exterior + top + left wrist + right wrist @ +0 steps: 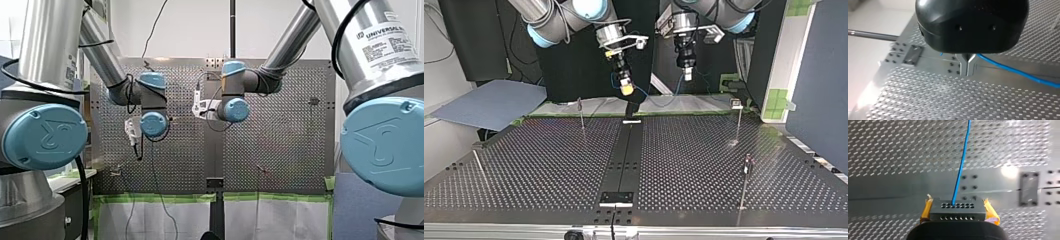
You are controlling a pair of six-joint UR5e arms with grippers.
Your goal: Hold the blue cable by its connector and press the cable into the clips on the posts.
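My right end effector (958,207) tight on connector (958,214) — my left end effector (967,67) tight on blue cable (1018,72) — thin posts (582,114) below.

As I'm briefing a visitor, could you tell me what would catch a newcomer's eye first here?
The blue cable first, running ahead from the dark connector clamped in my right gripper. My left gripper pinches the same cable above the perforated table, whose thin posts stand without cable.
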